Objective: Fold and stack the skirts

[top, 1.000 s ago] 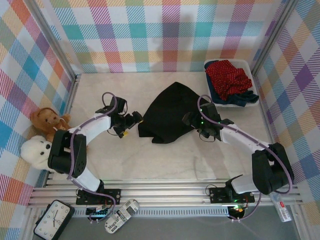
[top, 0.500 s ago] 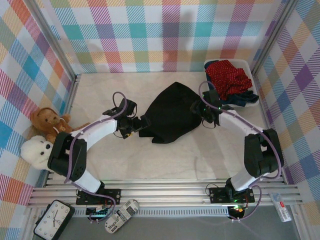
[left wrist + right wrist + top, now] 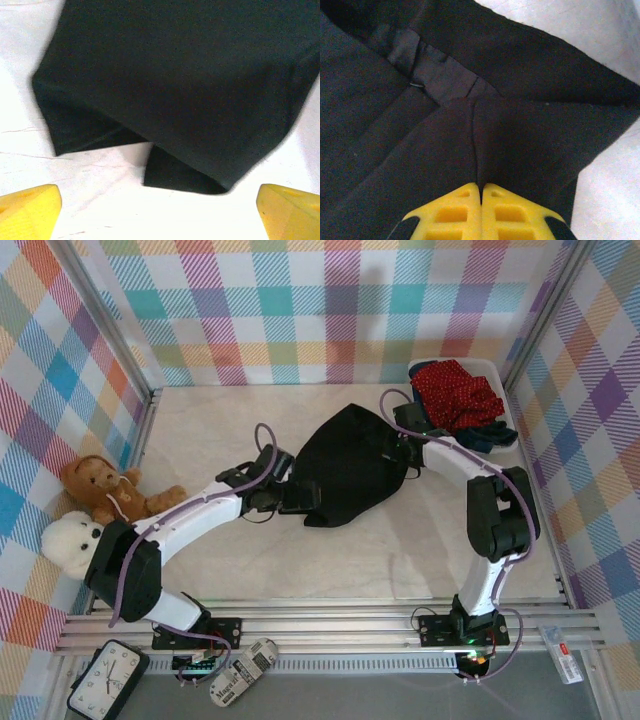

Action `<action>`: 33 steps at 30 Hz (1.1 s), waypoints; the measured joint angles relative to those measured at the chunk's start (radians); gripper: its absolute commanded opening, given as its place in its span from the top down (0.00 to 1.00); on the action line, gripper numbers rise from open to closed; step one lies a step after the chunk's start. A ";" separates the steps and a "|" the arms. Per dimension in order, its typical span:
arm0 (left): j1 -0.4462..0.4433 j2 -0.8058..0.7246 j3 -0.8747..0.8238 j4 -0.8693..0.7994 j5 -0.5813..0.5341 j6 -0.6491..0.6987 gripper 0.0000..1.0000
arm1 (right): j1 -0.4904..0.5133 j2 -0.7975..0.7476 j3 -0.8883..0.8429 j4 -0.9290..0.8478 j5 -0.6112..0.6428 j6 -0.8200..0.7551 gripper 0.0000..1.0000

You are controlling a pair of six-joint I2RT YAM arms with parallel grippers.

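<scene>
The black skirt (image 3: 345, 470) lies crumpled in the middle of the table. My left gripper (image 3: 300, 496) is open at its near left hem. In the left wrist view the yellow fingertips (image 3: 35, 205) stand wide apart, with a folded corner of the black skirt (image 3: 190, 75) just ahead of them and nothing between them. My right gripper (image 3: 408, 454) is at the skirt's right edge. In the right wrist view the right gripper (image 3: 481, 188) is shut and empty above the black skirt (image 3: 530, 135) near its waistband. A red dotted skirt (image 3: 455, 392) lies over dark blue denim (image 3: 490, 438) in the basket.
The white basket (image 3: 497, 367) sits at the back right corner against the checked wall. A brown teddy bear (image 3: 100, 488) and a white teddy bear (image 3: 68, 543) rest at the left edge. Bare tabletop stretches in front of the skirt.
My right gripper moved back to the skirt's right edge and shut empty above the cloth. My left gripper slid right to the skirt's near left hem, staying open.
</scene>
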 measured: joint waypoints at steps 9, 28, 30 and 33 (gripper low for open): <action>-0.175 0.142 0.132 0.066 -0.003 0.101 0.13 | 0.006 -0.209 0.017 -0.017 -0.182 0.089 1.00; -0.307 0.388 0.300 0.163 -0.149 0.109 0.79 | 0.017 -0.274 0.067 0.013 -0.282 0.244 1.00; -0.320 0.394 0.312 0.153 -0.179 0.103 0.97 | 0.017 -0.274 0.067 0.013 -0.280 0.244 1.00; -0.326 0.382 0.309 0.132 -0.254 0.090 1.00 | 0.013 -0.284 0.066 0.008 -0.269 0.243 1.00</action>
